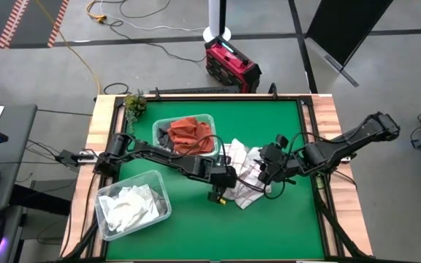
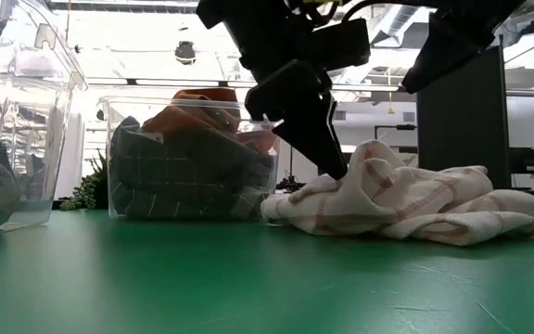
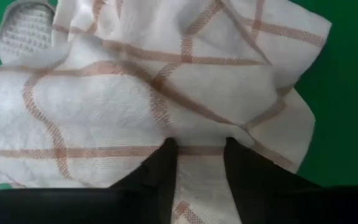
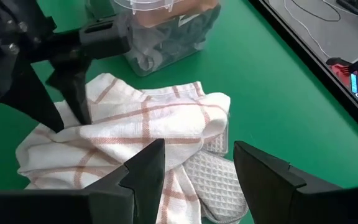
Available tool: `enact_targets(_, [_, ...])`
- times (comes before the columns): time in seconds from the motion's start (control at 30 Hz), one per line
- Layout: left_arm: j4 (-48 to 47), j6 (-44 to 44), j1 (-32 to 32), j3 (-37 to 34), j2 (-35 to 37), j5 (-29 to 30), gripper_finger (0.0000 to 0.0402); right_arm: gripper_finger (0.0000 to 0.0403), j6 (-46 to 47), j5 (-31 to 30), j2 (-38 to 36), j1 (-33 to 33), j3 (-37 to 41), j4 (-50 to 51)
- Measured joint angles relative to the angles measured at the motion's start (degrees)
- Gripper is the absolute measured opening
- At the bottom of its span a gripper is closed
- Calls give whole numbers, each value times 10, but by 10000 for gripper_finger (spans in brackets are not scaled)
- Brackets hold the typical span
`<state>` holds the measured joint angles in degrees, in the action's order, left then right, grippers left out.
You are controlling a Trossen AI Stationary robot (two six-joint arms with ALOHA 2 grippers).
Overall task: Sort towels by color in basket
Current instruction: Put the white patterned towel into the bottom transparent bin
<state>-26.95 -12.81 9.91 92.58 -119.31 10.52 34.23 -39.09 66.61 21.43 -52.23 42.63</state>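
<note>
My left gripper is closing on the red-grid white towel (2 fingers still apart around a fold); right gripper hovers wide above it.

Bright, even overhead light; low view backlit (arms silhouetted), foreground softly blurred

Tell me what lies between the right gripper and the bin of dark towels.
The red-grid towel, with the left gripper on it, lies between the right gripper and that bin; right wrist view.
</note>
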Motion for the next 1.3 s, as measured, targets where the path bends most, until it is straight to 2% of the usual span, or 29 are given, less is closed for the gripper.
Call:
enact_targets(0.07, [-3, -4, 0, 0, 0, 0, 90, 219, -1, -1, 0, 0, 0, 0])
enact_targets(0.13, [-9, -9, 0, 0, 0, -1, 36, 219, -2, -1, 0, 0, 0, 0])
enact_targets(0.2, [-16, -17, 0, 0, 0, -5, 12, 219, -2, -1, 0, 0, 0, 0])
enact_targets(0.43, [-44, -25, 1, 10, 40, -6, 1, 219, -2, -1, 0, 0, 0, 1])
enact_targets(0.57, [-73, 6, 1, 34, 71, -79, 1, 219, -4, -1, 0, 0, 0, 2])
enact_targets(0.63, [-74, 47, 7, 36, 71, -89, 4, 219, -4, -1, 0, 0, 0, 2])
enact_targets(0.77, [-86, 60, 25, 31, 56, -69, 38, 219, -3, -1, 0, 0, 0, 0])
enact_targets(0.93, [-90, 23, 50, 19, 26, -8, 119, 219, -4, -1, 0, 0, 0, 0])
enact_targets(1.1, [-89, -23, 59, 19, -4, 83, 194, 219, -11, -1, 0, 0, 0, -5])
enact_targets(1.17, [-90, -41, 59, 19, -10, 123, 215, 219, -12, -1, 0, 0, 0, -8])
enact_targets(1.3, [-82, -40, 53, 20, -16, 130, 235, 219, -13, -1, 0, 0, 0, -9])
